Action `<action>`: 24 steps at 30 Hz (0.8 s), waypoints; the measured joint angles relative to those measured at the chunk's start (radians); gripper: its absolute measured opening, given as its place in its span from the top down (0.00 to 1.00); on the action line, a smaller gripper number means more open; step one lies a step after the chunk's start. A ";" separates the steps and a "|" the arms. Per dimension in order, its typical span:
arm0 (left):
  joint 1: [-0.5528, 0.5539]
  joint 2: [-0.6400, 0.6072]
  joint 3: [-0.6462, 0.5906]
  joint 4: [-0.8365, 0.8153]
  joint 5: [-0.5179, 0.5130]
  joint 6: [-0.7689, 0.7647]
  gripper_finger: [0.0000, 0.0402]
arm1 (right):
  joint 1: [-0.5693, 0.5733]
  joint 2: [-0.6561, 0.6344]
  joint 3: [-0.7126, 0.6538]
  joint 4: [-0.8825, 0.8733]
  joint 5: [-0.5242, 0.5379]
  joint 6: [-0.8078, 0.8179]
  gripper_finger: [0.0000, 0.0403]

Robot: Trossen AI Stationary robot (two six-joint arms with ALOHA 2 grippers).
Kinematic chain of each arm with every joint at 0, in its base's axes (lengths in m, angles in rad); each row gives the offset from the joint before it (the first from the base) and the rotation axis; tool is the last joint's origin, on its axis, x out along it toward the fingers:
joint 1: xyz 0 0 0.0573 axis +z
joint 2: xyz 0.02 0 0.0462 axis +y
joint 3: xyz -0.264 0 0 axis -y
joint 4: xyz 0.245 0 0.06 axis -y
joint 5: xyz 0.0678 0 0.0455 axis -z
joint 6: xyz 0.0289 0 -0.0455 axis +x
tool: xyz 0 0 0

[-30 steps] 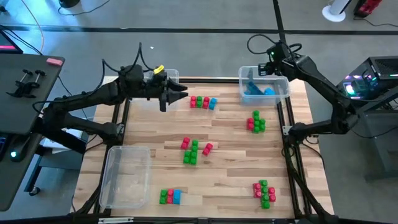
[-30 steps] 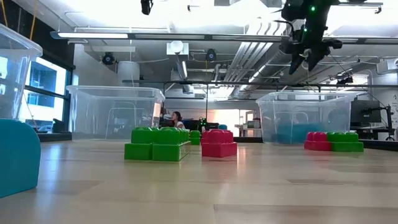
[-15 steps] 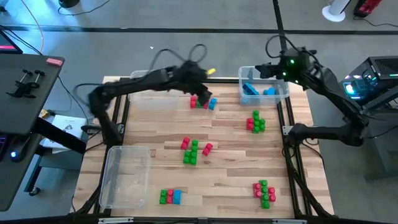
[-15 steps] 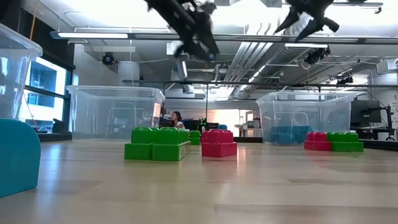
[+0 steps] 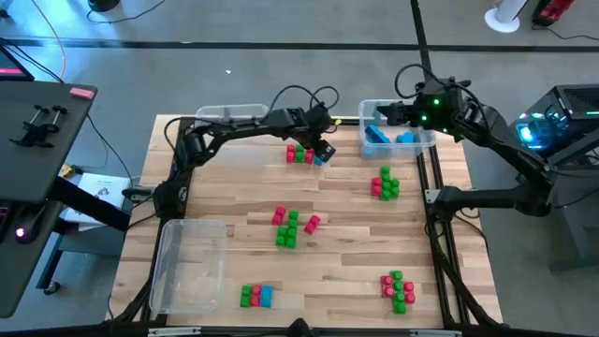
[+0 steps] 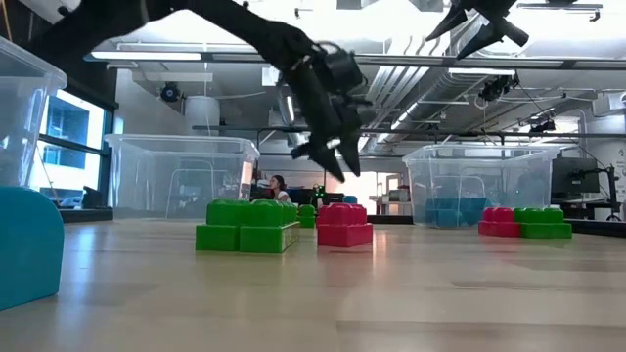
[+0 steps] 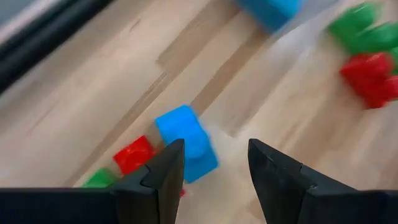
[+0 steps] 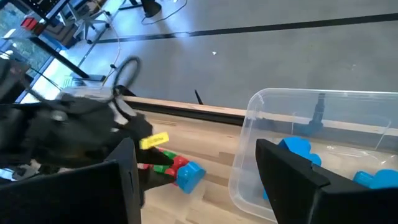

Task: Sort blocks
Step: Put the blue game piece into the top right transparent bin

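Over the table [image 5: 356,234], left hand [image 5: 323,150] hovers open above blocks [image 5: 306,154].

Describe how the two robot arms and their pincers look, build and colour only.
Both arms are dark, jointed and slim, with black cables looping above them. The left pincer has two flat, dark grey fingers with angled tips; a small yellow tag sits near its wrist. The right pincer has two similar broad dark fingers, and small green lights glow on its wrist.
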 joint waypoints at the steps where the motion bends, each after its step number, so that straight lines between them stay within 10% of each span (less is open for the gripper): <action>1: -0.001 0.009 0.000 -0.002 0.000 -0.001 0.59 | 0.000 0.003 0.000 0.000 0.000 0.003 0.50; 24: -0.004 0.081 0.001 0.093 -0.130 -0.017 0.59 | 0.000 0.014 0.000 0.000 0.003 0.018 0.50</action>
